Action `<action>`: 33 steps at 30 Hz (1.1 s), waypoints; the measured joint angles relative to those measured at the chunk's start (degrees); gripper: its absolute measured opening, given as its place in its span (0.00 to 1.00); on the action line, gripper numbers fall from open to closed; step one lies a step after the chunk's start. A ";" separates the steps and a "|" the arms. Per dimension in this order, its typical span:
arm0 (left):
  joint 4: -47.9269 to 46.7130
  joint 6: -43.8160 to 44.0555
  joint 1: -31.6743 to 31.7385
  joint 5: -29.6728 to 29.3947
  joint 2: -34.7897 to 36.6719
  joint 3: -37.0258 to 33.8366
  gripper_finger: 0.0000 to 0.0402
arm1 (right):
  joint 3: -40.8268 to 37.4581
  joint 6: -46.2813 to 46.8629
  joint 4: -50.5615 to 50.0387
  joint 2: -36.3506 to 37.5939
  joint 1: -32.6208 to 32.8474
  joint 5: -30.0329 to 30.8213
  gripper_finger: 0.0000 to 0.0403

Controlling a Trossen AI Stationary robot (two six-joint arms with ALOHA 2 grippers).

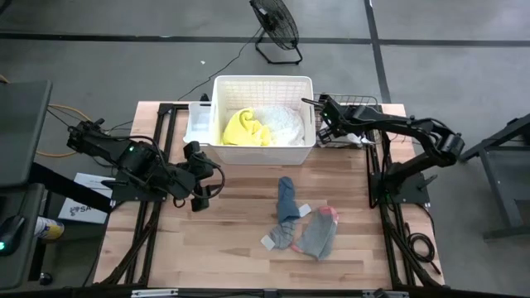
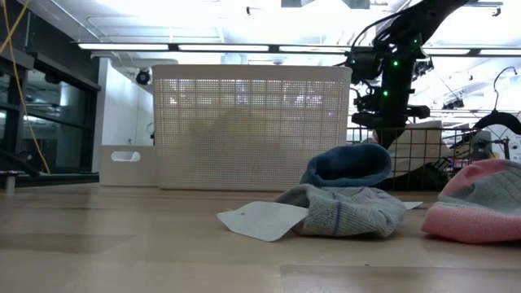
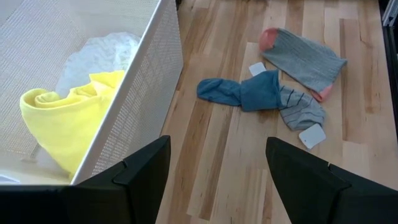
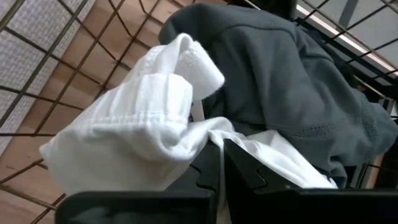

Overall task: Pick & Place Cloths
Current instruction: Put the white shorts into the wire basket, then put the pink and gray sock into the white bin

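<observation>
A bright yellow cloth (image 1: 244,128) and a large white cloth (image 1: 281,122) lie in the white slatted basket (image 1: 263,83). A blue cloth (image 1: 286,197), a grey striped one (image 1: 284,234) and a grey one with pink ends (image 1: 319,233) lie on the table. My right gripper (image 4: 221,155) is over the black wire basket (image 1: 358,106) at the far right. It is shut on a smaller white cloth (image 4: 137,130) that sits on a dark grey cloth (image 4: 292,81). My left gripper (image 3: 214,180) is open and empty beside the white basket's near left corner. My right gripper pinches a bunched fold of the white cloth (image 4: 208,134) between its two fingers. Several layers gather around the fingertips and hide the exact spot. The rest of the cloth lies crumpled against the dark grey cloth inside the wire basket.
White paper tags (image 1: 270,242) lie by the cloths on the table. A small white box (image 1: 199,124) stands at the slatted basket's left side. The wire basket's bars (image 4: 93,56) close in around my right gripper. Bare wood (image 1: 215,240) lies at the near left.
</observation>
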State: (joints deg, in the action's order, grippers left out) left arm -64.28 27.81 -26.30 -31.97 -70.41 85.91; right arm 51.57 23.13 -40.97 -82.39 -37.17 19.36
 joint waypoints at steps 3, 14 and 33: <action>-0.18 0.00 0.00 0.00 0.00 0.00 0.64 | 0.00 -0.47 0.06 0.00 0.00 -1.06 0.02; -0.23 -0.02 0.01 0.00 0.00 0.00 0.64 | 0.00 0.39 0.11 0.04 0.02 -2.00 0.33; -0.19 0.55 0.00 0.04 0.02 -4.09 0.64 | 0.00 -0.92 0.68 9.03 0.21 -6.46 0.45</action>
State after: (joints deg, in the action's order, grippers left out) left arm -64.47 28.36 -26.30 -31.92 -70.39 81.82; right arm 51.57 22.22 -40.29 -73.36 -36.96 12.91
